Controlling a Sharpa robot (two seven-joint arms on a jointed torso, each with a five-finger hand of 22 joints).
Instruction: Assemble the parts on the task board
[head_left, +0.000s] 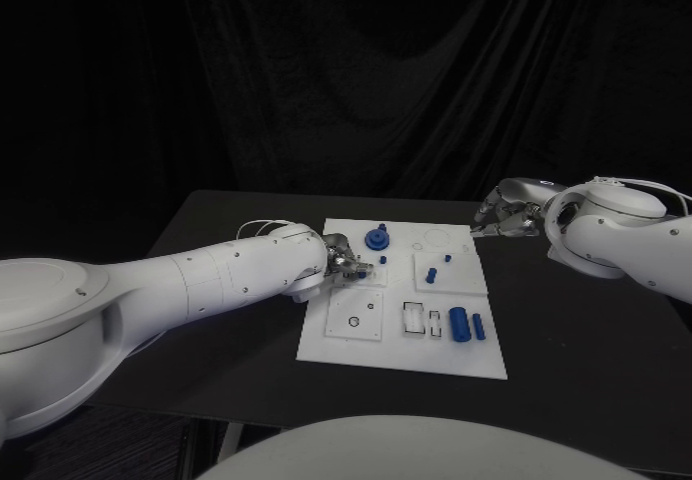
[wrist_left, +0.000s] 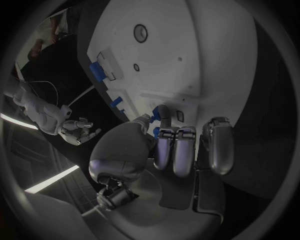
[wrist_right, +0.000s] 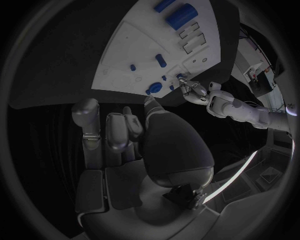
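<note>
Lying flat in the middle of the black table (head_left: 577, 350), the white task board (head_left: 404, 330) carries the blue parts (head_left: 460, 324). One small blue part (wrist_left: 150, 119) is pinched by the left hand (head_left: 343, 262) over the board's left side. Beyond the board's far right corner hovers the right hand (head_left: 505, 218), its fingers loosely apart, holding nothing.
</note>
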